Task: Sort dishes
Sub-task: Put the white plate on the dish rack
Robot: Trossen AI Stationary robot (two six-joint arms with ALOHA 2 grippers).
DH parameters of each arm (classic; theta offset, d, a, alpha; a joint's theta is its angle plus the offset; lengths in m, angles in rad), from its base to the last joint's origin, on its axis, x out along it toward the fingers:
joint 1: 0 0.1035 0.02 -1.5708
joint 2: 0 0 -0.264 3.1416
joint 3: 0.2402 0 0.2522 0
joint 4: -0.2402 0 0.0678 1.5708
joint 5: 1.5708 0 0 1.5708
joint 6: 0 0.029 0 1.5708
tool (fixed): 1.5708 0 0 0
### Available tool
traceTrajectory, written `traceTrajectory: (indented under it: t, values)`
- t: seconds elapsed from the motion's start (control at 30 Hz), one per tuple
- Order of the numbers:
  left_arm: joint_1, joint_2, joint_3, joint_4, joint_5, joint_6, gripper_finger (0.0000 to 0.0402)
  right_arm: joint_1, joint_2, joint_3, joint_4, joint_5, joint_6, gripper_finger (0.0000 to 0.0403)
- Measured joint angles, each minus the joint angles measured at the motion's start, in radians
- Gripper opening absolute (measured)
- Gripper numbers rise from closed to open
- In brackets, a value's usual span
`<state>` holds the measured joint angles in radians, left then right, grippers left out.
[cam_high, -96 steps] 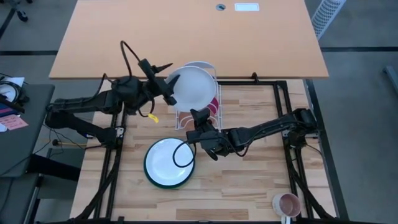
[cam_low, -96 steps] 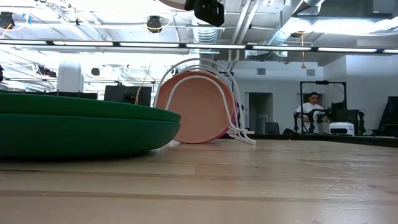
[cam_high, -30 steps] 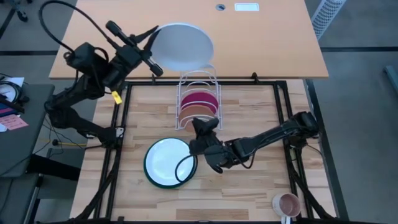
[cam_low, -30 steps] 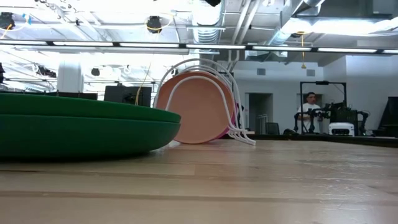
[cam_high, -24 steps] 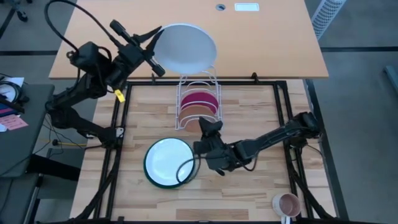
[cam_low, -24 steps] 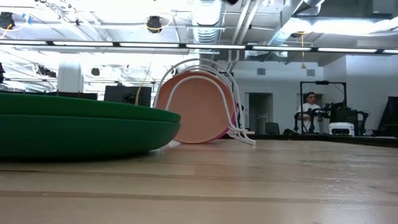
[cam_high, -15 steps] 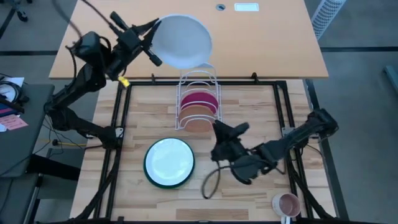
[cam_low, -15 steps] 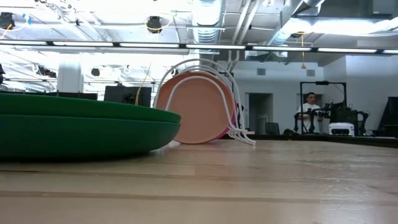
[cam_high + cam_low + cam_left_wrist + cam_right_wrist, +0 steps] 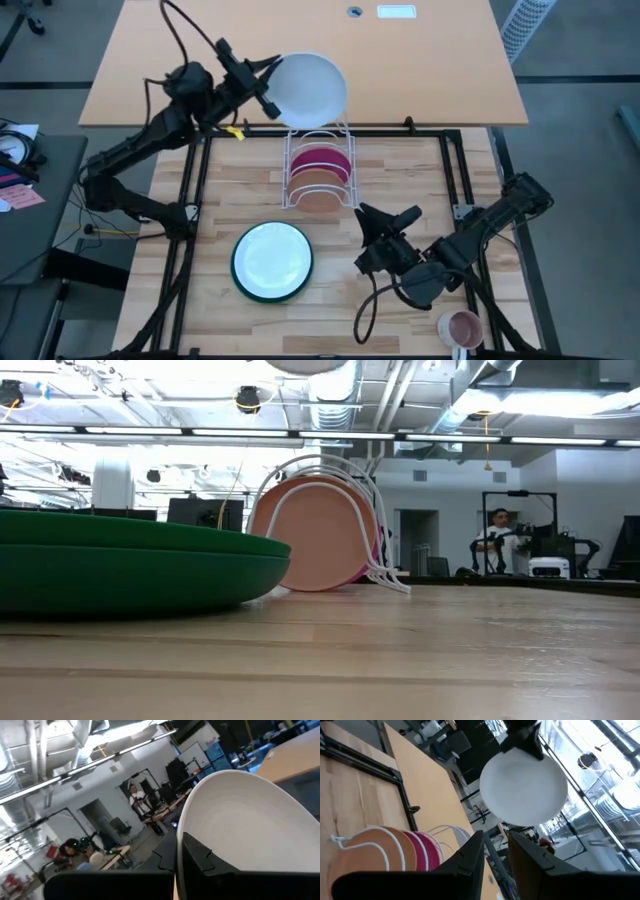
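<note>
Holding the white plate point(image 9: 311, 88) by its nine o'clock edge, the left gripper point(image 9: 262, 95) has its fingers clamped shut on the rim, high above the twelve o'clock end of the wire rack point(image 9: 319, 166). Seen from above, the plate shows nearly its whole round face, tipped a little, so it has no long axis to speak of; the right wrist view shows that same face point(image 9: 524, 788) hanging under the dark gripper. The left arm reaches up and across from the table's nine o'clock side, elbow bent, wrist pointing toward three o'clock.

In the rack, the magenta-pink plate point(image 9: 321, 160) and the terracotta-brown plate point(image 9: 319, 183) stand on edge, faces toward six o'clock, their long lines running nine to three. The dark green plate point(image 9: 272, 262) lies flat at seven o'clock from the rack, well apart from it, its inside white.

The right gripper point(image 9: 390, 222) hovers at five o'clock from the rack, its jaws standing apart with nothing between them; its arm comes in from the three o'clock side, bent high over the table point(image 9: 250, 319). A pink mug point(image 9: 464, 328) sits near the table's five o'clock corner.
</note>
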<state>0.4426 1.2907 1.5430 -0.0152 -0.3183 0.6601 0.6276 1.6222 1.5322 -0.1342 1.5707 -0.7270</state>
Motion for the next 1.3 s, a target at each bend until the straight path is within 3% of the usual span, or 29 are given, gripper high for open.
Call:
traceTrajectory:
  t: [0.23,0.3,0.37,0.53,0.67,0.8,0.93,1.07,1.2,1.3]
  values:
    - [0.016,0.000,-0.181,0.157,0.000,0.016,0.0000,-0.014,0.000,0.000,-0.012,0.000,0.033,0.0093]
    - [0.016,-0.002,-0.229,0.189,0.000,0.014,0.0000,-0.047,-0.007,0.000,-0.109,-0.001,0.123,0.0091]
    - [0.015,-0.014,-0.277,0.211,0.003,0.002,0.0000,-0.091,-0.027,0.000,-0.314,-0.042,0.307,0.0084]
    - [0.005,-0.058,-0.388,0.319,0.005,-0.021,0.0000,-0.254,-0.096,-0.001,-0.830,-0.365,0.863,0.0058]
    - [0.005,-0.093,-0.447,0.397,0.002,-0.030,0.0000,-0.366,-0.144,-0.024,-1.038,-0.410,1.114,0.0039]
    - [-0.001,-0.108,-0.483,0.447,0.000,-0.041,0.0000,-0.490,-0.206,-0.156,-0.931,-0.439,1.090,0.0009]
    - [-0.007,-0.108,-0.494,0.451,-0.001,-0.041,0.0000,-0.636,-0.307,-0.370,-0.663,-0.594,0.984,0.0006]
    - [-0.010,-0.108,-0.499,0.449,-0.025,-0.039,0.0000,-0.769,-0.393,-0.558,-0.357,-0.855,0.791,0.0004]
    - [-0.025,-0.108,-0.500,0.449,-0.036,-0.037,0.0000,-0.969,-0.455,-0.589,-0.321,-1.068,0.646,0.0003]
    - [-0.035,-0.108,-0.500,0.464,-0.044,-0.037,0.0000,-1.148,-0.507,-0.589,-0.260,-1.351,0.577,0.0002]
